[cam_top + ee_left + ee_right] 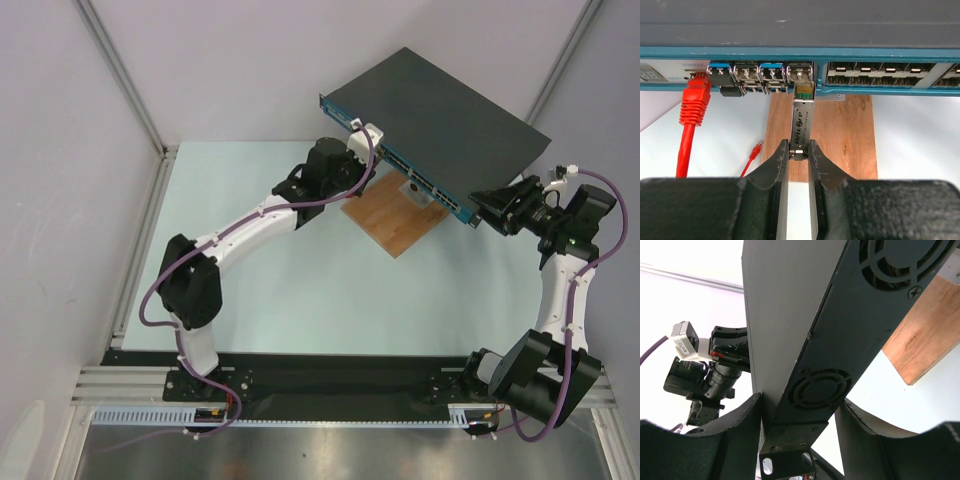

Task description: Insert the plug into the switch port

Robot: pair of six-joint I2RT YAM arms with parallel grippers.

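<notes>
The switch [440, 110] is a flat dark box with a blue front edge, tilted above the table. My left gripper [798, 147] is shut on the rear end of a silver plug [802, 120]. The plug's front tip sits at the mouth of a lower port [804, 91] on the switch [800, 25]. From above, the left gripper [378, 150] is right against the front edge. My right gripper [800, 402] straddles the switch [805, 315] at its vented side end, both fingers against it. From above, the right gripper [488, 208] holds the switch's near right corner.
A brown wooden board [395, 220] lies under the switch's front edge and shows below the plug [845, 135]. A red cable [692, 115] is plugged in at the left of the ports. A loose red connector [756, 150] lies on the table. Rows of empty ports [875, 72] run to the right.
</notes>
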